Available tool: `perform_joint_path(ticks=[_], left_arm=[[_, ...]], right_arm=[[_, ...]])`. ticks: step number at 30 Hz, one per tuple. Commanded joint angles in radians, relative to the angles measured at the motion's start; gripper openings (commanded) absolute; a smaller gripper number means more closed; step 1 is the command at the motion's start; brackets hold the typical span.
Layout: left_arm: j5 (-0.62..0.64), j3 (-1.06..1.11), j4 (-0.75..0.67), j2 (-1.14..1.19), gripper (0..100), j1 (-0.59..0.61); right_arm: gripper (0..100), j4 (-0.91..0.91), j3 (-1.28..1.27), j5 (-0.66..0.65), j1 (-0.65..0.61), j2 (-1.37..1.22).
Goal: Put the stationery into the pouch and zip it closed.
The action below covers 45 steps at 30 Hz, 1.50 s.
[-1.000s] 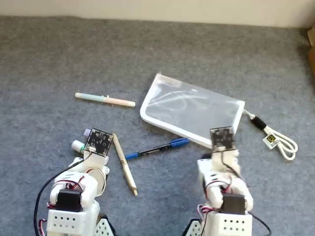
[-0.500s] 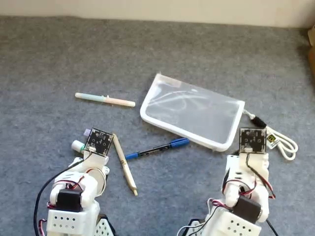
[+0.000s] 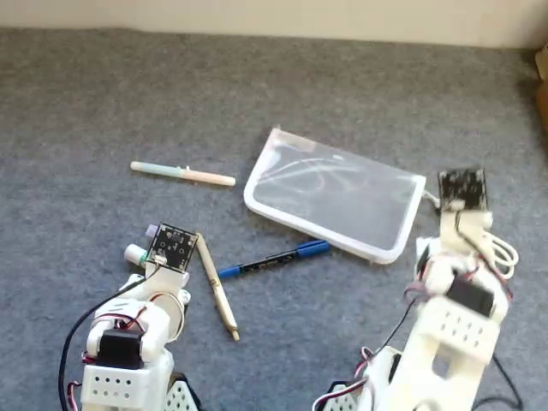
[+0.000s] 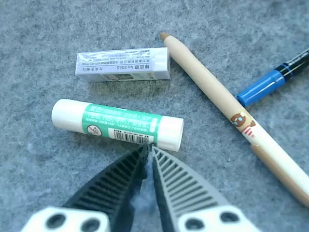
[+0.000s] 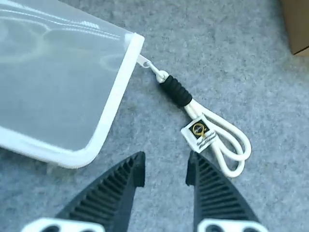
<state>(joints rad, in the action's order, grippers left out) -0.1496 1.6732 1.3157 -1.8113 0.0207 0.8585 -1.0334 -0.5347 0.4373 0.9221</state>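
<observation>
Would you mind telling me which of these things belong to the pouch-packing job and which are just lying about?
Job in hand: pouch, zip pull cord, glue stick, eraser, beige pen, blue pen, pastel pen.

Lying about: brown box.

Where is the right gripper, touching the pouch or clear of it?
Apart. The right wrist view shows the right gripper open above bare carpet, with a strip of carpet between its nearer finger and the pouch.

Pens left of pouch
</observation>
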Motion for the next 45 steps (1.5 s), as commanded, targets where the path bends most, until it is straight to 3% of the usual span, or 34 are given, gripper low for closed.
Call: perform_joint_path(ticks=[1,6,12,20,23,34,40,45], left_arm=[[-0.003,0.022,0.006,-0.01,3,0.002],[-0.003,0.022,0.006,-0.01,3,0.002],[-0.003,0.022,0.006,-0.01,3,0.002],[-0.003,0.022,0.006,-0.01,3,0.002],[-0.003,0.022,0.006,-0.01,3,0.002],[-0.003,0.022,0.006,-0.01,3,0.002],[-0.003,0.022,0.006,-0.01,3,0.002],[-0.003,0.022,0.006,-0.01,3,0.002]], right_arm=[[14.6,-0.033,0.197,-0.014,0.008,-0.237],[14.6,-0.033,0.43,-0.015,0.007,-0.535],[14.6,-0.028,0.657,-0.126,0.005,-0.866],[18.0,-0.027,0.931,-0.127,0.007,-1.179],[23.6,-0.027,0.981,-0.127,0.007,-1.234],[16.0,-0.019,0.99,-0.256,-0.004,-1.32],[15.9,0.205,1.0,-0.315,-0.01,-1.322],[15.9,0.222,1.0,-0.316,-0.008,-1.326]])
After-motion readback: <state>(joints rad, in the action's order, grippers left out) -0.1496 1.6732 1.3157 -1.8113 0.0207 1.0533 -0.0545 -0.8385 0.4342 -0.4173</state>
